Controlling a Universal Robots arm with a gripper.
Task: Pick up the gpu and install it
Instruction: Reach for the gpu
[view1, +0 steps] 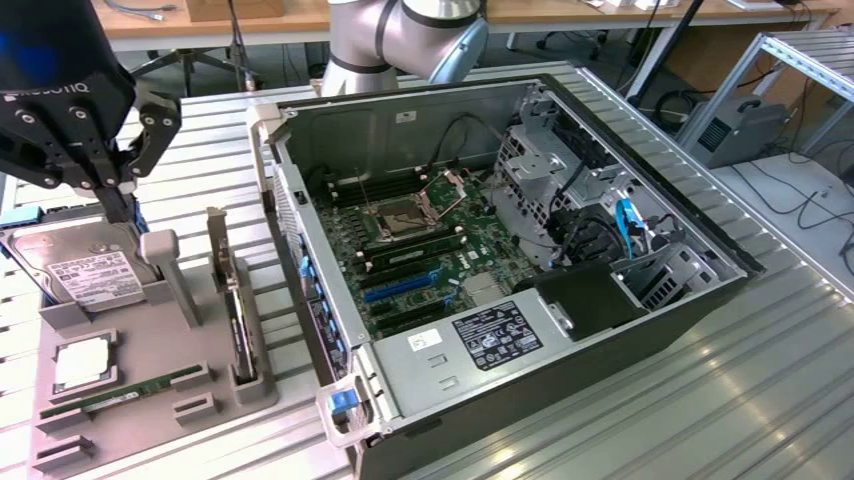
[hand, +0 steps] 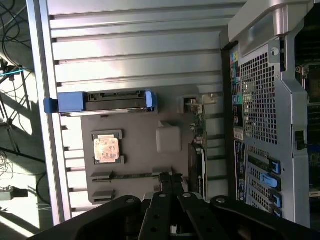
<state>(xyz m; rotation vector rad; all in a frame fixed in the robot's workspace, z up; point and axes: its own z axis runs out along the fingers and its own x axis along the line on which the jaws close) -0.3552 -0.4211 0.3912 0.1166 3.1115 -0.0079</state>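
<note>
Your black gripper (view1: 120, 205) hangs fingers together, empty, above the grey holder tray (view1: 158, 342). The thin black gpu card (view1: 238, 300) stands on edge there, left of the open case (view1: 400, 115) in the exterior view.

We record the gripper (hand: 170, 177) with fingers pressed together above the grey tray (hand: 132, 127). The gpu (hand: 198, 160) stands on edge at the tray side nearest the computer case (hand: 260, 100). Hard drive (hand: 107, 101), processor (hand: 106, 149) and memory stick (hand: 131, 175) also sit in the tray.
</note>
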